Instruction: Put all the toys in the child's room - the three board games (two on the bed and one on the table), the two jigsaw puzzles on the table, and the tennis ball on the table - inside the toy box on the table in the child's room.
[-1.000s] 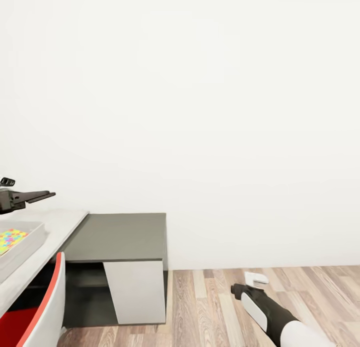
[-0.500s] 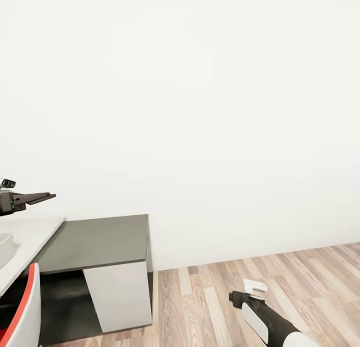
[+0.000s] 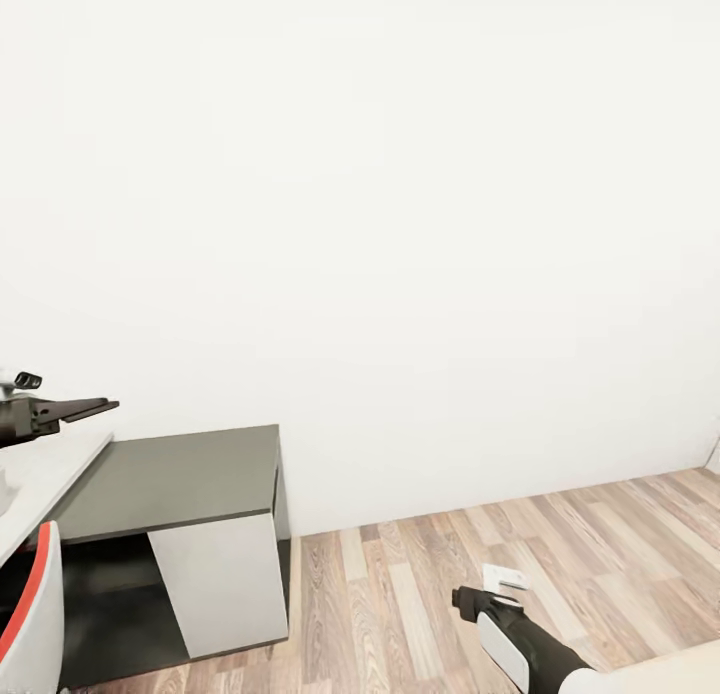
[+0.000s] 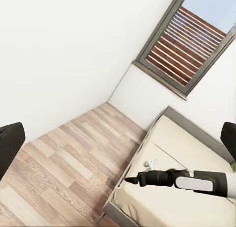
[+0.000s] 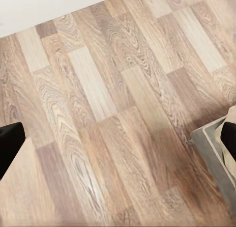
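Left claw (image 3: 85, 407) over tabletop (image 3: 50, 464), wide, empty | right claw (image 5: 118, 138) above wood floor (image 3: 420, 584), wide, empty | bed (image 4: 172, 197) beside it

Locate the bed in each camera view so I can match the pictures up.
Head view: the bed is probably the cream strip in the bottom right corner.
Left wrist view: the bed, cream mattress in a grey frame, fills the lower right, below the window.
Right wrist view: a corner of the bed shows at the right edge.
Shared landmark: the wood-plank floor beside it.
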